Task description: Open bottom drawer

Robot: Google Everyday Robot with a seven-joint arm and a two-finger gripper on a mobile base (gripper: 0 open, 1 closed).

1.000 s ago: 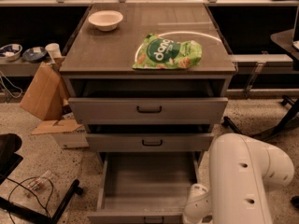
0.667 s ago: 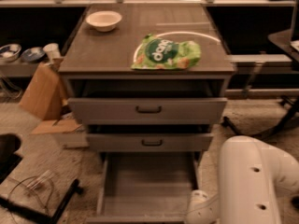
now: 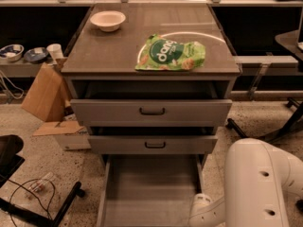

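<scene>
Our arm (image 3: 258,183) has swung right of the bottom drawer (image 3: 150,188), which stays pulled out, so the task is likely done. The end effector is below frame; we cannot tell its state.

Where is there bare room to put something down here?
Cabinet top: free between bowl and chip bag, and front left. The open bottom drawer is bare inside. Crowded at its right front by the robot arm; the gripper is out of view.

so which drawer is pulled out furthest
The lowest grey metal drawer, its bare interior exposed; top drawer and middle drawer barely open. Gripper is out of view.
</scene>
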